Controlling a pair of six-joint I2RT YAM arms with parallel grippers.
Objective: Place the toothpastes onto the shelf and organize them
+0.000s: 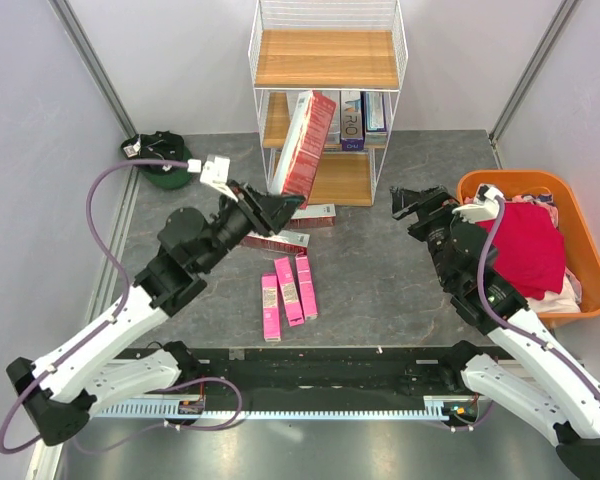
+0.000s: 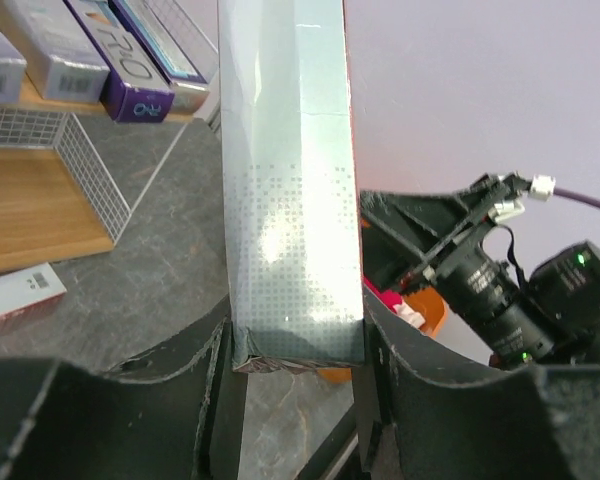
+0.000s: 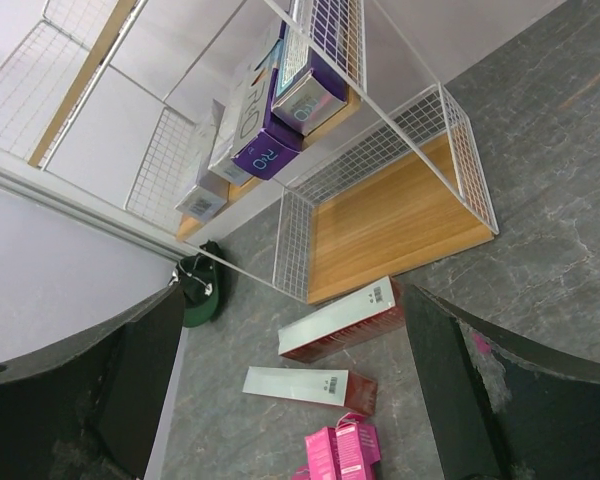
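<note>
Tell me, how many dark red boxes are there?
3. One box is held in the left gripper by the shelf; a second box and a third box lie on the table before it.

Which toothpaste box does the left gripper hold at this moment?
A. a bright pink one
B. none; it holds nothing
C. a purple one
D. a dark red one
D: the left gripper is closed on the near end of a dark red box that is tilted up toward the shelf, while the three pink boxes lie on the table.

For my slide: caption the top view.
Left gripper holds a dark red toothpaste box before the shelf; right gripper open.
</note>
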